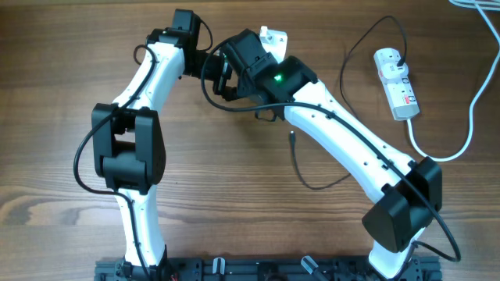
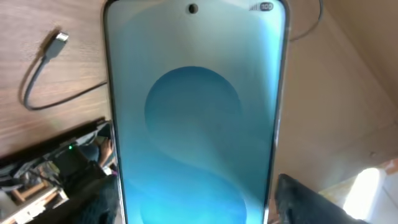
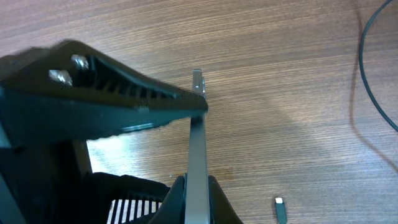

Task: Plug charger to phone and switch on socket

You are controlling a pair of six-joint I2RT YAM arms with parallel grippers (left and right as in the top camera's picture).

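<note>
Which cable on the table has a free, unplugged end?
The thin black charger cable: its connector tip lies loose on the wood. The thick white cord runs from the power strip out of view.

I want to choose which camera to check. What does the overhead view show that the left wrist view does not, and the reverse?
Only overhead: the power strip with its white cord. Only left wrist: the lit blue screen of the phone, seen close and face-on. Both: the cable tip, lying loose on the table and not plugged into the phone.
</note>
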